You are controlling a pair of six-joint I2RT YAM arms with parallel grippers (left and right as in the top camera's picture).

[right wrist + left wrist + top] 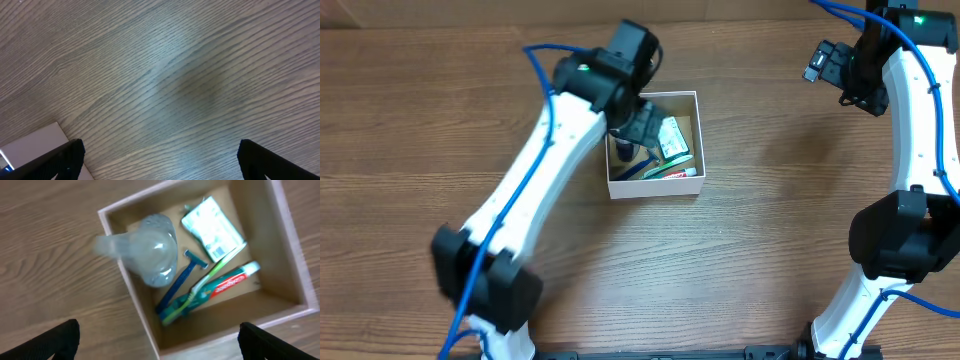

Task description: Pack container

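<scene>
1. At the far left of the overhead view, my left arm (535, 170) runs diagonally from the lower left edge up to top centre. It covers that strip of the desk (770, 230); the wood to its upper left is bare.
2. The left gripper (636, 126) hangs over the left part of the container. In its wrist view the fingers (50, 342) sit in the two lower corners, spread wide with nothing between them.
3. The container (655, 188) sits on the desk just right of centre, in the upper half. There is bare wood in front, behind and to its right; its left wall is hidden under the wrist.
4. Inside, left to right in the left wrist view:
   - A clear bottle (156, 250), blurred, overlaps the left wall with its neck pointing out over the desk. I cannot tell whether it is resting.
   - A blue razor (179, 286), a green toothbrush (200, 287) and a toothpaste tube (227, 282) lie diagonally and close together.
   - A green-white packet (212, 227) lies by the upper right wall.
5. Right of the container a wide stretch of desk is open.
6. The right arm (920, 150) follows the right edge. The right gripper (823, 62) is at the upper right, well apart from the container. Its wrist view shows its fingers (60, 160) far apart and holding nothing, over wood grain. There is a white corner (35, 145) at the lower left that I cannot identify.
</scene>
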